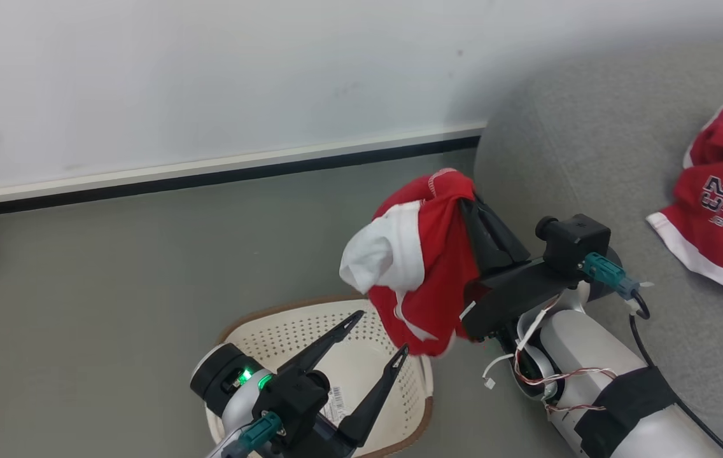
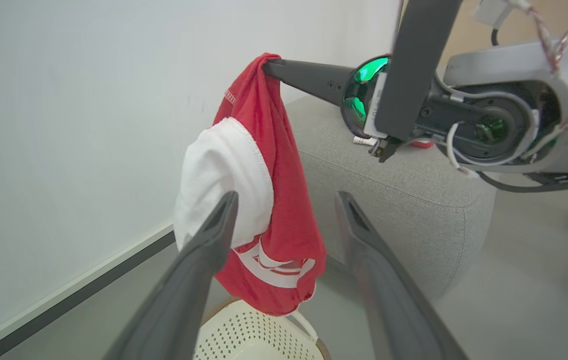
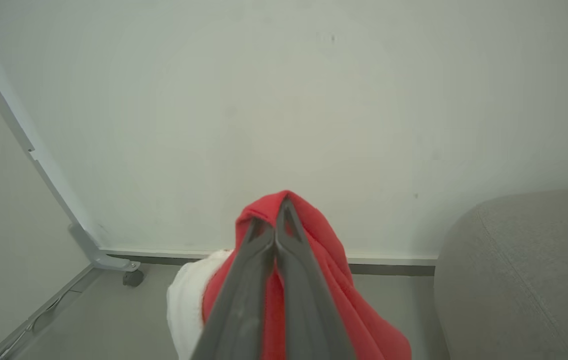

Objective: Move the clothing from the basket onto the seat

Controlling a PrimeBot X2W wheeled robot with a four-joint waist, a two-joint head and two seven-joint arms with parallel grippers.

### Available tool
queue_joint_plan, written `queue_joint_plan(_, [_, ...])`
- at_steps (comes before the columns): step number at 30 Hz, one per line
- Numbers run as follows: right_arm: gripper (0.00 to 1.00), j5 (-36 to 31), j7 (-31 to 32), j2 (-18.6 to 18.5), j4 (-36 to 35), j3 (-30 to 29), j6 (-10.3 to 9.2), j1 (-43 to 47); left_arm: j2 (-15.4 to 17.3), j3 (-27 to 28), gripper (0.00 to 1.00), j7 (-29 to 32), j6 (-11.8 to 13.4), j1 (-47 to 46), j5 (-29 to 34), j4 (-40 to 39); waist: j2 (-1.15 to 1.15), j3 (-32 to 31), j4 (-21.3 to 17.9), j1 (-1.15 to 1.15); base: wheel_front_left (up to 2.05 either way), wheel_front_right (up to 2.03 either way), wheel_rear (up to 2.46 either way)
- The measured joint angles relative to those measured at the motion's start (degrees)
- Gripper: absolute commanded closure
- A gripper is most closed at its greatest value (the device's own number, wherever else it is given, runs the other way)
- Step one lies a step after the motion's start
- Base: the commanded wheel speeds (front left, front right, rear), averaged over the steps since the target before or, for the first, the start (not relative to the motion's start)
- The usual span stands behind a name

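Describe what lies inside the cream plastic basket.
Inside the cream perforated plastic basket: a white barcode sticker, nothing else visible. The dark left end effector hides part of it.

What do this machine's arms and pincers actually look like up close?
Each arm is a smooth silver-white tube ending in a black wrist block. The left gripper and right gripper each carry two long, tapering dark grey fingers. A teal plug, thin red-and-white wires and a black band show on the right arm; green lights glow on the left wrist.
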Motion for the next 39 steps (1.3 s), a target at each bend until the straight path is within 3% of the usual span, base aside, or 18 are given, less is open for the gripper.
queue_joint_plan(21, [1.00,0.0,-0.1,-2.9,-4.5,-6.1,-2.25,4.5,1.7,-0.1,0.00,1.2,-0.1,-0.8,1.3,-0.9,0.00,4.0,-10.3,0.01,0.00,0.00,0.00])
queue_joint_plan(31, [1.00,0.0,-0.1,-3.9,-7.5,-10.7,-3.19,5.3,1.8,-1.3,0.00,1.8,-0.6,-1.4,1.7,-1.7,0.00,5.6,-11.9,0.01,0.00,0.00,0.00])
queue_joint_plan(39, [1.00,-0.1,-0.1,-6.5,-6.9,-15.2,-3.25,0.3,2.1,-1.7,0.00,2.3,-1.1,-2.3,1.8,-2.8,0.00,7.4,-12.0,0.01,0.00,0.00,0.00])
